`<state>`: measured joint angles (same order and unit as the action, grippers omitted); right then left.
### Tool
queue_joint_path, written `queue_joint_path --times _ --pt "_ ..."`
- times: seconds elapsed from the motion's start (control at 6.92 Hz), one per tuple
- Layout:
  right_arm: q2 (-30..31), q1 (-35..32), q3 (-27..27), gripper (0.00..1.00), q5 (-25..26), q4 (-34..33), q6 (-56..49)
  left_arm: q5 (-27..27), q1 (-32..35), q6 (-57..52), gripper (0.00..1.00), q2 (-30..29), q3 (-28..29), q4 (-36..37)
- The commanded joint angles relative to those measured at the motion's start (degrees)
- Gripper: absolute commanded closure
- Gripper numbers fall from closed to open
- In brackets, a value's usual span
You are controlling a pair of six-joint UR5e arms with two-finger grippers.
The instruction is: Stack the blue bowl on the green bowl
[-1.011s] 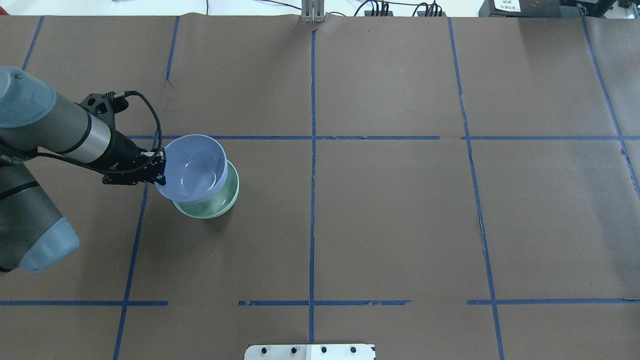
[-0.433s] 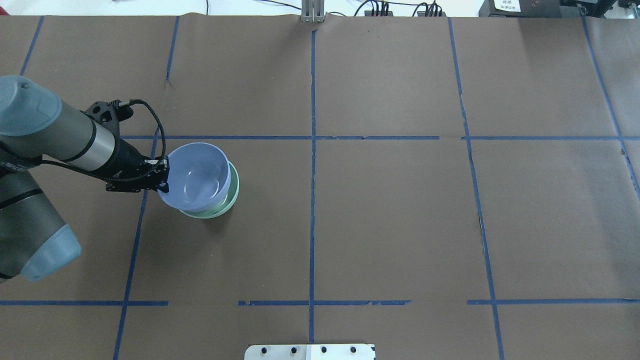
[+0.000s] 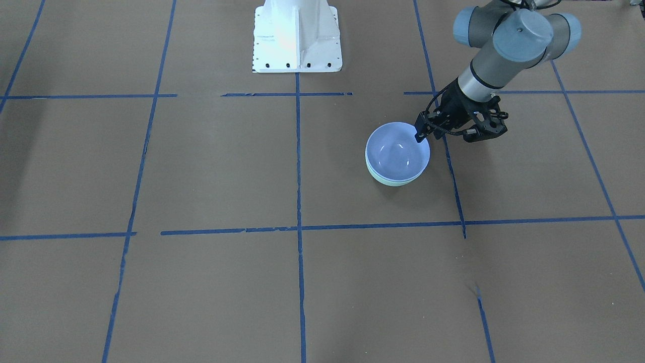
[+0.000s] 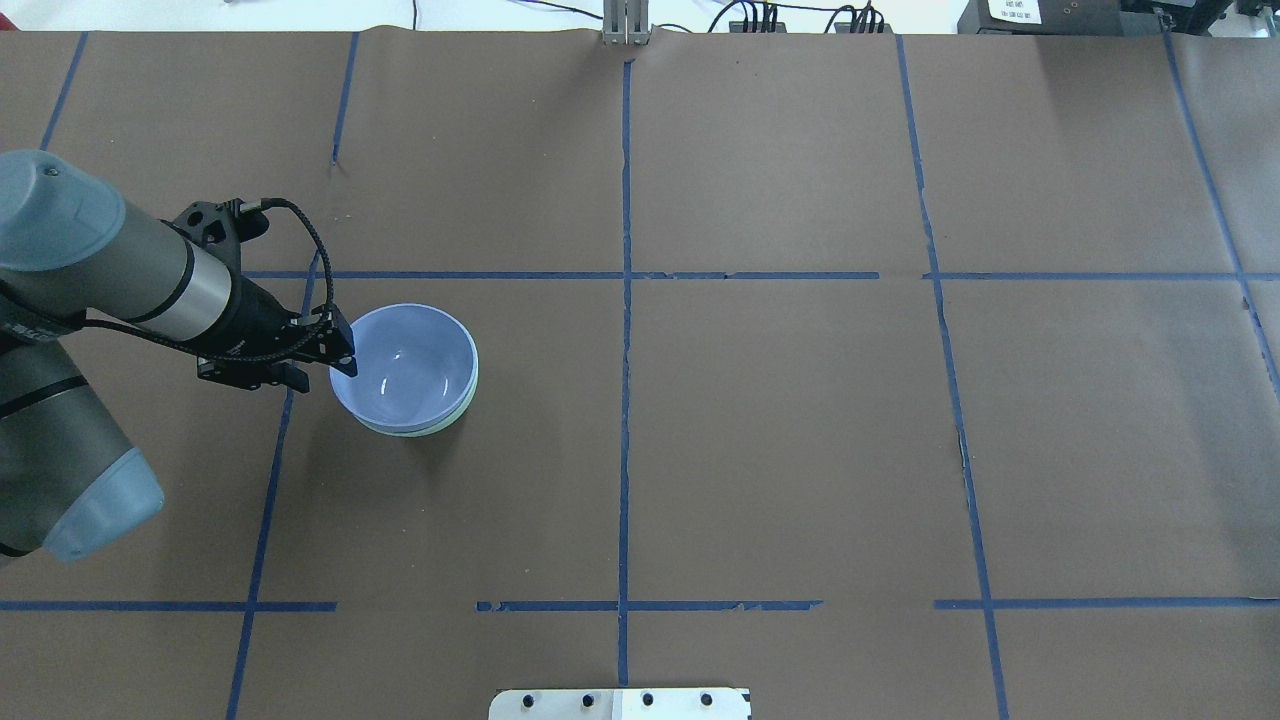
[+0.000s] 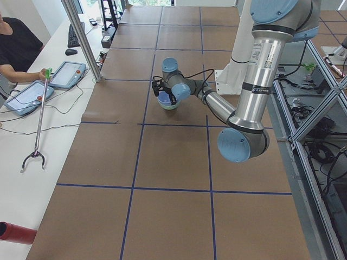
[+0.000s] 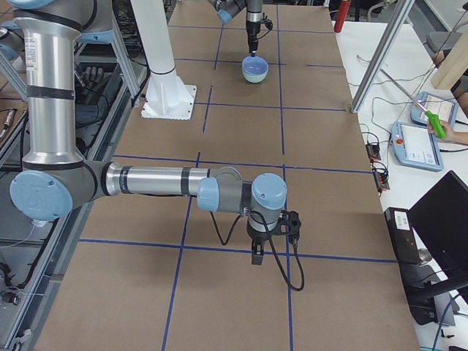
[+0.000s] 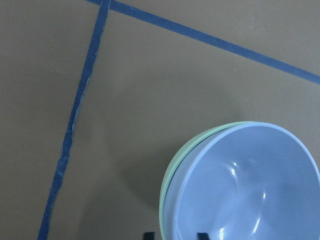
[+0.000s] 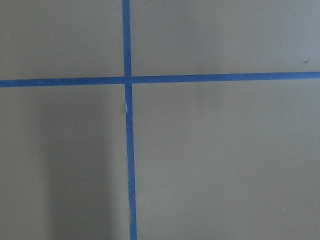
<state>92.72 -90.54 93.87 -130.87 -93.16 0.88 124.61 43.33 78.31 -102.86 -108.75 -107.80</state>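
Paper, brown, over the whole table (image 4: 760,450), crossed by a grid of blue tape lines (image 4: 625,300). Around the bowls, bare paper and tape. Closest to them, the left tool (image 4: 340,360), at the rim on the side toward the left arm.

Blue bowl (image 4: 405,362) nested upright inside green bowl (image 3: 392,183), on the robot's left half of the table, in a grid cell beside a tape crossing. Of the green, just a thin crescent of rim showing under the blue.

Left tool's fingers (image 7: 202,236) parted, one tip inside the blue rim and one outside the green, astride both walls.

Right tool (image 6: 257,252) well apart from the bowls, pointing down near a tape line toward the table's other end. Seen only in a side view, so cannot tell whether wide or narrow.

White robot base (image 3: 296,35) at the table's edge. On the operators' bench: touch pendants (image 5: 68,73), a grabber stick (image 5: 37,124), a red cylinder (image 5: 11,232), and a person in black (image 5: 16,49).

Counted: two bowls, one blue and one green. Two arms, two tools. Two pendants in the left side view.
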Motion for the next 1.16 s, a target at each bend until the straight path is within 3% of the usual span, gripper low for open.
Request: queue_joint_path --times 0.0,0.29,0.58,0.72,0.87,1.01 --pt "0.0 -0.1 0.0 0.0 0.0 0.0 0.0 0.0 0.3 -0.6 0.0 -0.1 -2.1 0.1" --pt "0.0 -0.1 0.0 0.0 0.0 0.0 0.0 -0.1 7.2 -10.5 0.0 0.6 -5.9 0.9" --pt "0.0 0.0 0.0 0.0 0.0 0.0 0.0 0.0 16.7 -28.7 0.0 3.2 -8.0 5.7" --pt "0.0 0.0 0.0 0.0 0.0 0.0 0.0 0.1 21.5 -38.3 0.0 5.8 -8.4 8.2" --pt "0.0 -0.1 0.0 0.0 0.0 0.0 0.0 0.4 27.6 -42.5 0.0 9.4 -7.6 11.1" --pt "0.0 0.0 0.0 0.0 0.0 0.0 0.0 0.4 28.8 -43.2 0.0 12.9 -6.6 11.0"
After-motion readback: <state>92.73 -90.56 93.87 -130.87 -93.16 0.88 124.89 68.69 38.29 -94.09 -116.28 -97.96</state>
